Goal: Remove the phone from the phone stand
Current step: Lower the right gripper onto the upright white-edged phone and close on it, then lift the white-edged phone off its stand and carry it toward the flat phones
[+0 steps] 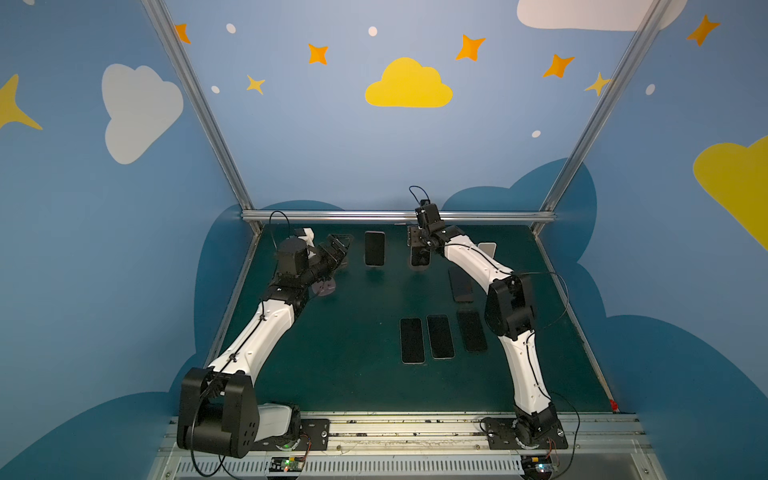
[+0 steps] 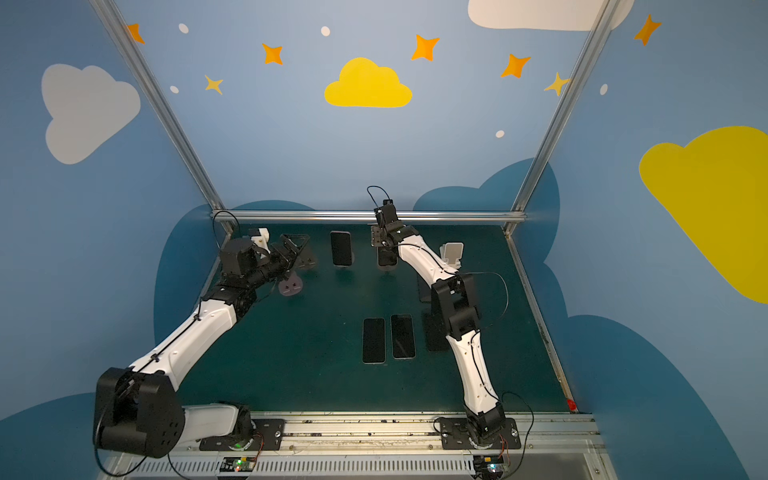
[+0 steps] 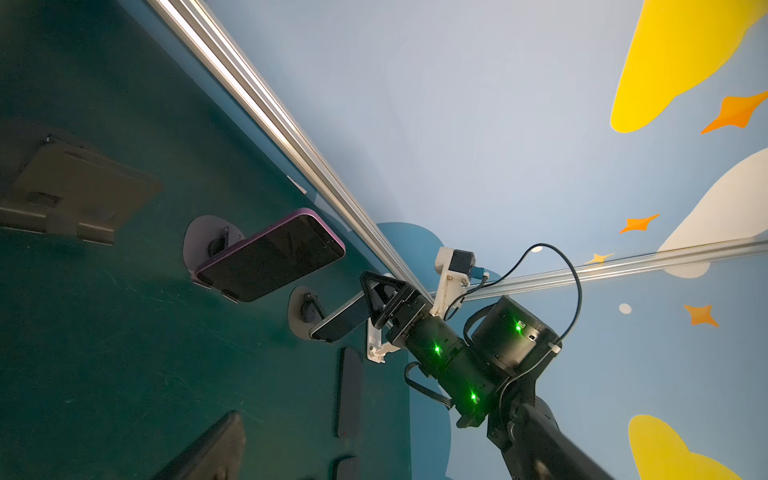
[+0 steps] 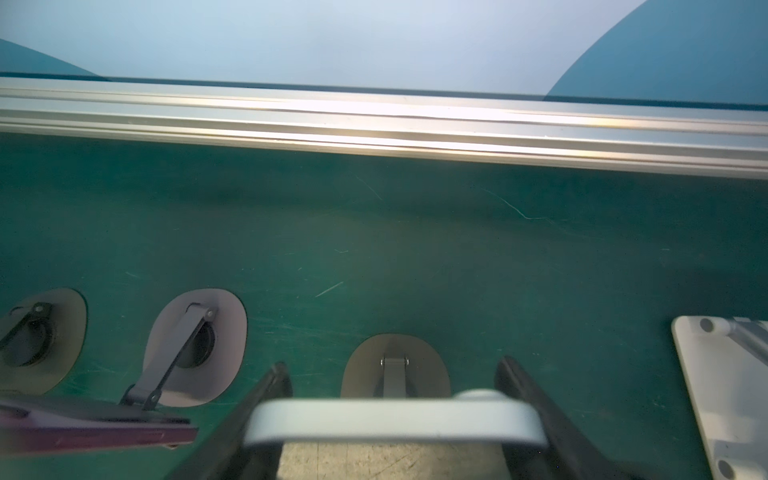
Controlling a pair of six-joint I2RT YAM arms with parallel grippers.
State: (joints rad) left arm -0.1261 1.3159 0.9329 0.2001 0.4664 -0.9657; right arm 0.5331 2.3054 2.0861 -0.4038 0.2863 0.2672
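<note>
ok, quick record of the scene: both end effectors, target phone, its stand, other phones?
right end effector: shut on top edge of silver-edged black-screen phone
phone state: leaning on grey oval-base stand, not lifted
left end effector: open, empty
purple-edged phone: on neighbouring stand
flat dark phones: four on green table

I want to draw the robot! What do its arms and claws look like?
The left arm and the right arm have smooth white shells with chunky black joints. Thin black cables loop along them, and tiny green lights glow on the right one. The left gripper and right gripper are black, with triangle-shaped frames for fingers.
</note>
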